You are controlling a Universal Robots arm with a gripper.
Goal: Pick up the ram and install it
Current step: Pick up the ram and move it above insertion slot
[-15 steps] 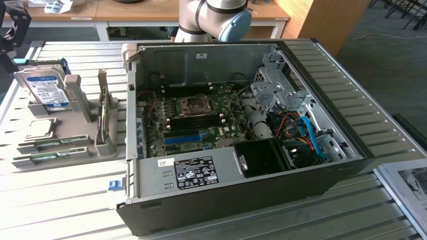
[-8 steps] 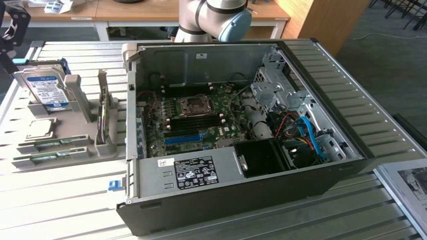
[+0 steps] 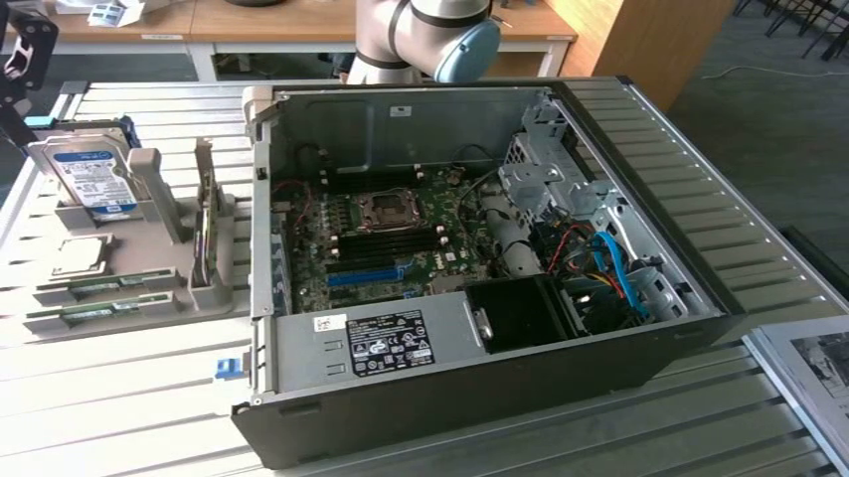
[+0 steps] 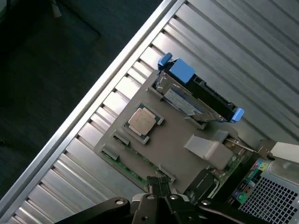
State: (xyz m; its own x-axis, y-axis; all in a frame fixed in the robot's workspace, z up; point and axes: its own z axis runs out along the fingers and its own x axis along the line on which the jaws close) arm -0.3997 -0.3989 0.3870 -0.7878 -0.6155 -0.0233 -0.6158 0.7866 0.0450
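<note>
Above the parts tray (image 4: 173, 144), end effector (image 4: 159, 186) closed, empty, ram (image 4: 134, 171) in its slot

Ram (image 3: 119, 284): long thin green stick, flat in slot on gray tray (image 3: 162, 260), exterior view's left of PC case (image 3: 464, 397). 2nd stick (image 3: 99, 314) just beside, parallel.

I can read no text here: the black label (image 3: 388, 341) on the power supply (image 3: 300, 360) inside the computer case (image 3: 531, 393) bears white print too fine to make out, as does the blue-white label (image 3: 97, 185) on the hard drive (image 3: 64, 154) beside that case
</note>
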